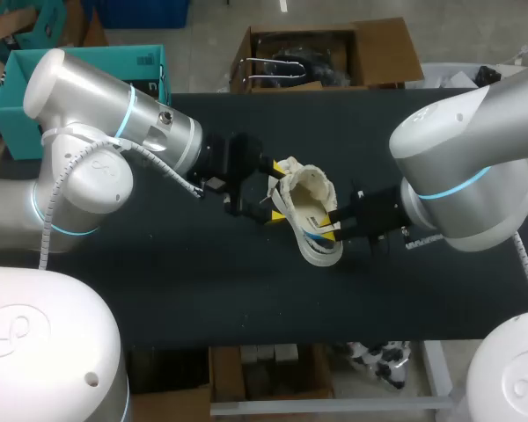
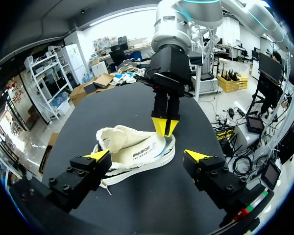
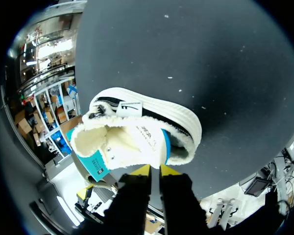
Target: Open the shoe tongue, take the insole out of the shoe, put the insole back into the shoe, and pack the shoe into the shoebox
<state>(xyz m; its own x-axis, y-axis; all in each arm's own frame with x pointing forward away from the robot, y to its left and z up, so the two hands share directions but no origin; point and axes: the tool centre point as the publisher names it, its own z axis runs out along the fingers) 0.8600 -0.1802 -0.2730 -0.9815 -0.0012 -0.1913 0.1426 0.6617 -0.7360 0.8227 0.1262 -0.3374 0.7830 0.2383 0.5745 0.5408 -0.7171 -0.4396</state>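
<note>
Right pincer is closing on the insole inside the white shoe, which sits mid black table. Left pincer hangs wide open just beside the shoe. Left wrist view shows the insole's printed face, head view doesn't.

The left arm stretches level toward the shoe, and the left gripper sits just beside it with fingers spread wide. From the shoe's opposite side the right arm reaches in low, the right gripper closing on the insole.
</note>
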